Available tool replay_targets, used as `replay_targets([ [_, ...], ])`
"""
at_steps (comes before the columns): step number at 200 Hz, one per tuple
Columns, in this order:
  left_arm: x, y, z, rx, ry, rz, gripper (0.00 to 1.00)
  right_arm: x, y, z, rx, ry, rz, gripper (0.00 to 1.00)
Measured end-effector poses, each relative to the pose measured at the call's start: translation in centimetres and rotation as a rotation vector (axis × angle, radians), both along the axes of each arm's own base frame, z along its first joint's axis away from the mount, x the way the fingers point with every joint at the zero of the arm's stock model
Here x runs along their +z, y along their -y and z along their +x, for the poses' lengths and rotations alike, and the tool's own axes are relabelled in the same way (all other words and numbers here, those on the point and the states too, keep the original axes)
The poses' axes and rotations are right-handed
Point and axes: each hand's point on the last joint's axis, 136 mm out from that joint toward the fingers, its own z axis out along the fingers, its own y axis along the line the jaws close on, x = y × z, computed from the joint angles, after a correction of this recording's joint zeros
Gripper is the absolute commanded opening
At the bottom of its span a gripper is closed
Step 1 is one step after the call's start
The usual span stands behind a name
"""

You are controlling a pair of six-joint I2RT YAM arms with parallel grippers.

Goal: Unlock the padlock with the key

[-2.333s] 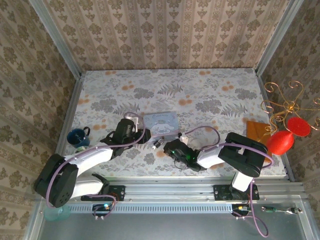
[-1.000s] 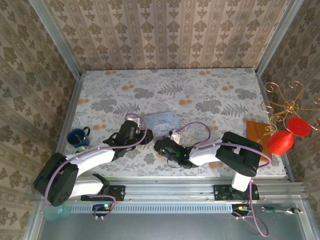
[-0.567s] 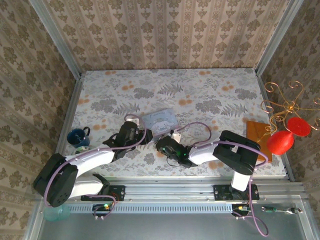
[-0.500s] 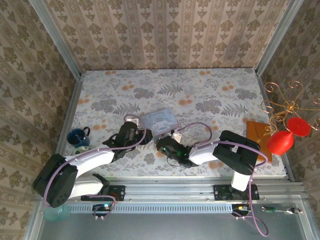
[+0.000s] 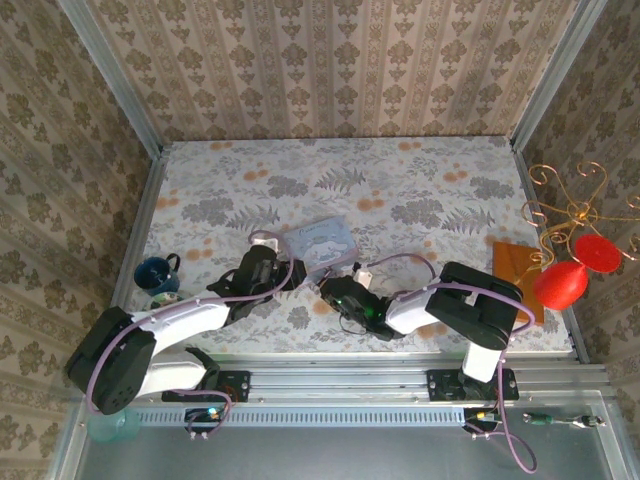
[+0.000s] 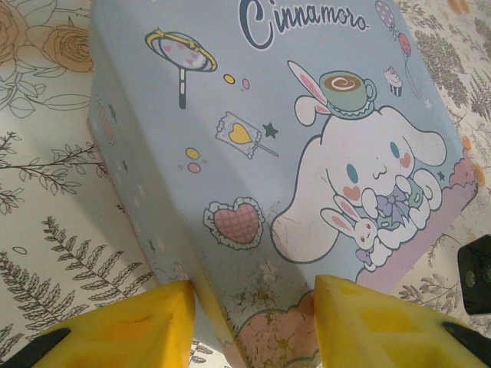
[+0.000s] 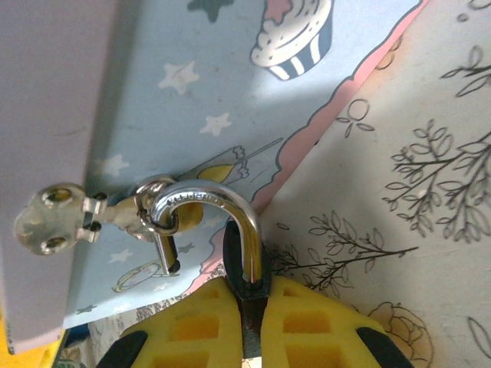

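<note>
The padlock has its thin dark body pinched between my right gripper's yellow fingers. Its silvery shackle loops through the ring of the hasp on the pale blue cartoon tin. The shackle's short leg hangs free of the body. The key is hidden. My left gripper holds the tin's near corner between its pads. From above, the left gripper is at the tin's left front and the right gripper at its front edge.
A dark blue mug stands at the left edge of the table. At the right sit an orange piece and a gold wire stand with red ornaments. Patterned walls close in on three sides.
The tin has turned slightly and shifted towards the back. My right gripper has moved a little towards the back with the padlock. The left gripper has barely moved.
</note>
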Motion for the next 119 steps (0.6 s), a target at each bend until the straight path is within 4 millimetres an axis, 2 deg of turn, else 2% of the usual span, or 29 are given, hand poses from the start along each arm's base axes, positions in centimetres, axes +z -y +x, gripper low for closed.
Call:
replay_targets([
  [45, 0.0, 0.3, 0.0, 0.001, 0.005, -0.003, 0.44, 0.9, 1.1, 0.5, -0.028, -0.009, 0.0, 0.0],
  [119, 0.0, 0.4, 0.1, 0.008, 0.011, -0.001, 0.44, 1.0, 1.6, 1.4, -0.055, -0.046, 0.008, 0.0],
])
